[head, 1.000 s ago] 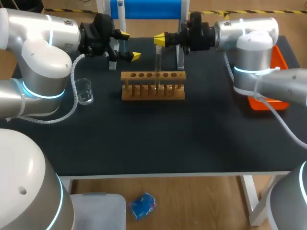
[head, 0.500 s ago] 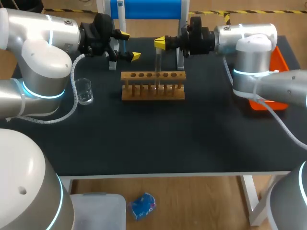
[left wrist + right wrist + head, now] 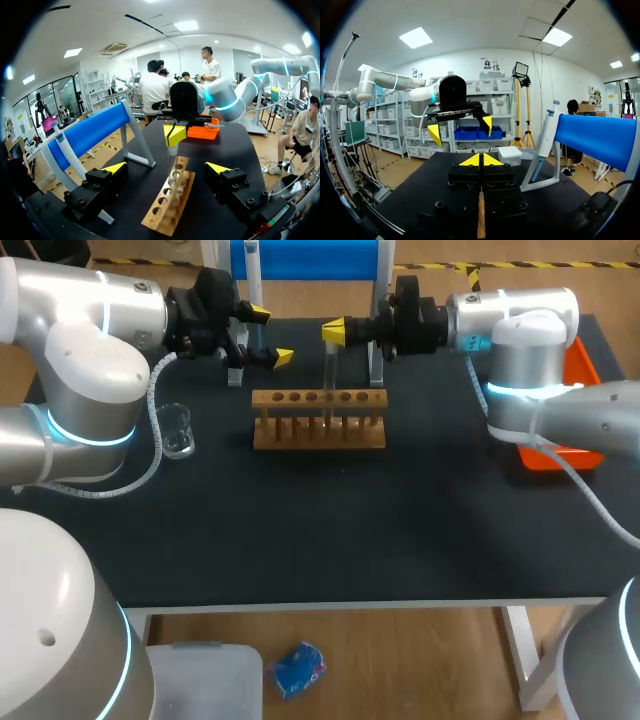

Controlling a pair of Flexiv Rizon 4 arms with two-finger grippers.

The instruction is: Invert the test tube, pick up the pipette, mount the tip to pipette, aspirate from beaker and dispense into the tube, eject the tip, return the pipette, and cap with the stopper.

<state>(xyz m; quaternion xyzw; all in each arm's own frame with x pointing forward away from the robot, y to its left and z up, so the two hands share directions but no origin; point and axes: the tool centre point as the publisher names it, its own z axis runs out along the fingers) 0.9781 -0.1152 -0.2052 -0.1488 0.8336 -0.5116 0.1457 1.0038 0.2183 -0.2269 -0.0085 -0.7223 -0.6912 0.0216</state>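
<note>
While upright, clear slender test tube (image 3: 328,375)

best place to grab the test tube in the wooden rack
Grip the test tube just below its whitish stopper, level from the right, under the shut right gripper, which presses down on the stopper. It stands upright, lower part inside the rack.

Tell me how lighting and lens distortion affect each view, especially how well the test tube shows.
Head view: even light, faint shadows; the clear test tube barely shows against the dark table. Left wrist view: fisheye bends the wooden rack into a curve, ceiling lamps glare. Right wrist view: bright ceiling panels; I cannot make out the tube at the right gripper.
</note>
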